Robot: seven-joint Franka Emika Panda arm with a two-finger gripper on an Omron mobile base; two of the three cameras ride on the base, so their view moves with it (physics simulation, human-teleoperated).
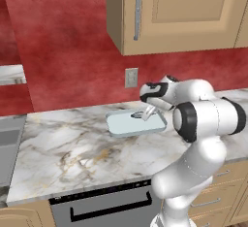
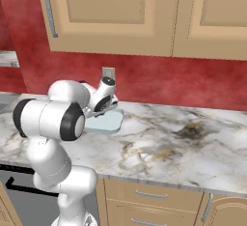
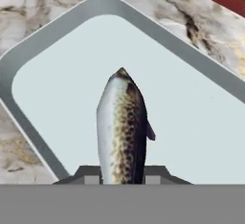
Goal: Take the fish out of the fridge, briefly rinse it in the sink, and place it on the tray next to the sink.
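1. Presently the two-finger gripper [image 3: 122, 177] is closed on the small speckled fish [image 3: 122, 127], a slim body with a pale silvery flank, a brown-spotted back and a small dark fin on one side. The dark fingertips [image 3: 88, 174] clamp it at the end nearest the camera; the free end tapers to a point.

2. Location: the fish hangs from the jaws over the shallow pale bluish-white rectangular tray [image 3: 43, 41] with rounded corners and a low grey rim. The left base view shows the gripper [image 1: 141, 115] low above the tray [image 1: 118, 126], which sits on the veined marble counter [image 1: 72, 148] below the red wall and tan wooden cupboards [image 1: 193, 8]. Whether the free end touches the tray floor cannot be told.

3. Handling, as judgement: the item appears light and narrow, likely slick after rinsing, so a pinch across the flanks is prone to slip. It holds straight in the grip, suggesting a fairly stiff body.

4. Grip point, as judgement: the present hold near one end lets the body swing; a hold nearer mid-body, across the thickest part, would be steadier.

5. Placement is not yet complete; the fish is not released.
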